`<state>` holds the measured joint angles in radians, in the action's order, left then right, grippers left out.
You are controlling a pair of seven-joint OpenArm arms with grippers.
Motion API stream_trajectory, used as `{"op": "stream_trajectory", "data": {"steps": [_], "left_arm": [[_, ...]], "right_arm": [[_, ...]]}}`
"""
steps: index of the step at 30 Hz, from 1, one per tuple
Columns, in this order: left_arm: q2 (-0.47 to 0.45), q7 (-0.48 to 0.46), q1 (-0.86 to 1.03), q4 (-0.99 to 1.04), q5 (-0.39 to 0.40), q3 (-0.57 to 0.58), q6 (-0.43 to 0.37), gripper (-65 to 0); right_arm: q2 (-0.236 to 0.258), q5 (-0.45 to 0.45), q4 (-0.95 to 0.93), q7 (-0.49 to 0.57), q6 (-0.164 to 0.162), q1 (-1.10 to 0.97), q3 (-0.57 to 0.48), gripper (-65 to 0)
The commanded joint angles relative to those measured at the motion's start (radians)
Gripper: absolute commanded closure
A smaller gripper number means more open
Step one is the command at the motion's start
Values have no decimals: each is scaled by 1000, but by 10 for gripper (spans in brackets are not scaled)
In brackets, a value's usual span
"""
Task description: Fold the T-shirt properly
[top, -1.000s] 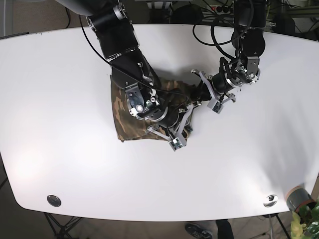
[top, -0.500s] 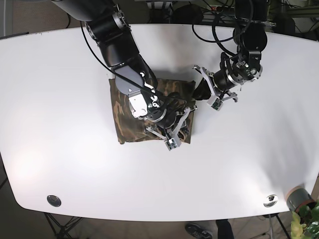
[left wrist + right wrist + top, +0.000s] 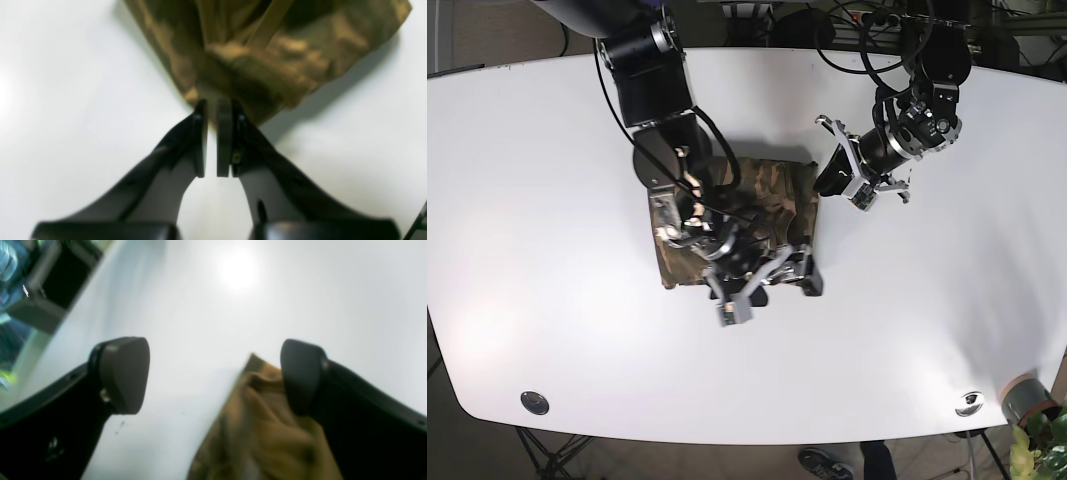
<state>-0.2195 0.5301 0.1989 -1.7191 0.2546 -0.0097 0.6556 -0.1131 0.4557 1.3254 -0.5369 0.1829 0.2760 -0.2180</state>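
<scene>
Lying folded on the white table (image 3: 547, 200), the camouflage T-shirt (image 3: 717, 225) sits near its middle. Over the shirt's near edge, the right gripper (image 3: 767, 282) is spread wide, holding nothing. Beside the shirt's far corner, the left gripper (image 3: 212, 110) is nearly closed, apparently empty.

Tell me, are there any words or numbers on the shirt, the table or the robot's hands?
No text can be read in any view.
T-shirt: only a camouflage pattern, no words or numbers show.
Table: plain white, no labels.
Left hand and right hand: plain dark fingers, no markings visible; both wrist views are blurred.
</scene>
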Motion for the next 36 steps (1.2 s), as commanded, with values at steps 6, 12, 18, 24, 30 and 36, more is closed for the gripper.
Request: {"op": "stream_trajectory", "data": {"steps": [6, 12, 18, 24, 30, 36], "left_arm": [[-1, 43, -69, -51, 18, 64, -1, -36], [45, 61, -117, -35, 9, 152, -3, -50], [73, 61, -138, 24, 9, 162, -4, -183], [88, 63, -137, 72, 9, 162, -4, -214], [35, 63, -160, 227, 9, 159, -4, -213], [-22, 57, -203, 365, 10, 156, -3, -211]], "right_arm": [[138, 102, 125, -47, 2, -7, 105, -558], [203, 94, 62, -48, 2, -13, 156, -328], [206, 50, -74, -42, 2, 38, 157, -201], [200, -110, -185, 30, 11, 50, 159, -189], [209, -117, -264, 91, 13, 50, 159, -189], [227, -116, -260, 93, 13, 21, 159, -189]]}}
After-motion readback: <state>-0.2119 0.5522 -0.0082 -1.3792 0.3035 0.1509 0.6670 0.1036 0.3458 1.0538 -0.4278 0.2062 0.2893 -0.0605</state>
